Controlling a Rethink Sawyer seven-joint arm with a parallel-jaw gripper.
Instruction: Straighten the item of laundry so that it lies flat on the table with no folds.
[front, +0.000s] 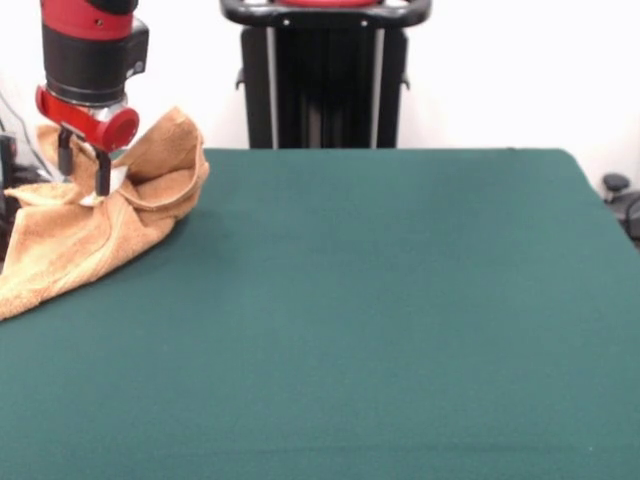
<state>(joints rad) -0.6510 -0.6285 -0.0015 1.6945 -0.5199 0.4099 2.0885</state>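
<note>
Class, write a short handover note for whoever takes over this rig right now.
Tool: down at the table's far left corner, in the raised bunch of the towel; it is open, not gripping.
Towel: crumpled and folded over itself, its lower end trailing toward the left edge.
Done: nothing flattened yet.
Left: spread the towel out flat, with no folds.

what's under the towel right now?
The towel lies bunched on the green table, hanging over its left edge. End effector sits at its raised fold. Anything beneath is covered.
</note>
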